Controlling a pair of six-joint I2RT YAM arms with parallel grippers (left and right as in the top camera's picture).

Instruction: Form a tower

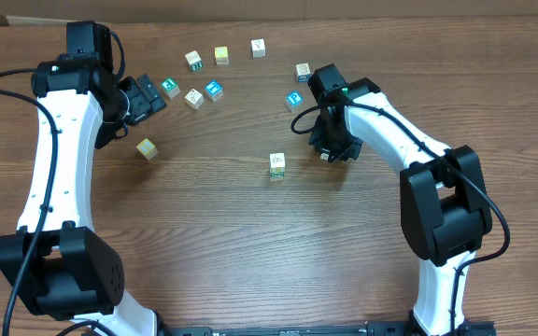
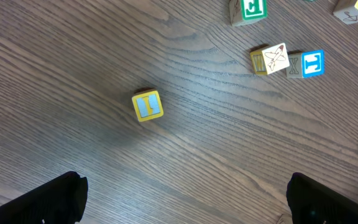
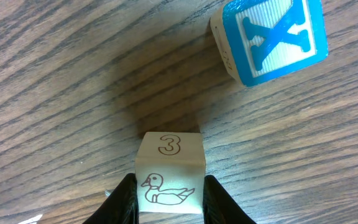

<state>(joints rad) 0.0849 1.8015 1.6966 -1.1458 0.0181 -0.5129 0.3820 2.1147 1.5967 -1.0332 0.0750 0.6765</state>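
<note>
The tower (image 1: pixel 277 166) stands near the table's middle, one cube wide, with a pale top and green print on its side. My right gripper (image 1: pixel 329 153) is just to its right. In the right wrist view that gripper (image 3: pixel 169 199) is shut on a pale cube (image 3: pixel 169 168) printed with a 3 and a duck, one finger against each side. A blue X cube (image 3: pixel 272 40) lies beyond it. My left gripper (image 1: pixel 150 97) hangs open at the left, above a yellow-framed cube (image 1: pixel 147 148). That cube (image 2: pixel 147 105) lies ahead of its wide-apart fingers (image 2: pixel 55 199).
Loose cubes lie scattered along the far side: a green one (image 1: pixel 170 88), a pale one (image 1: pixel 193 97), a blue one (image 1: pixel 214 91), others (image 1: pixel 221 55) behind, and a blue-faced cube (image 1: pixel 294 99) near the right arm. Cables trail from both arms.
</note>
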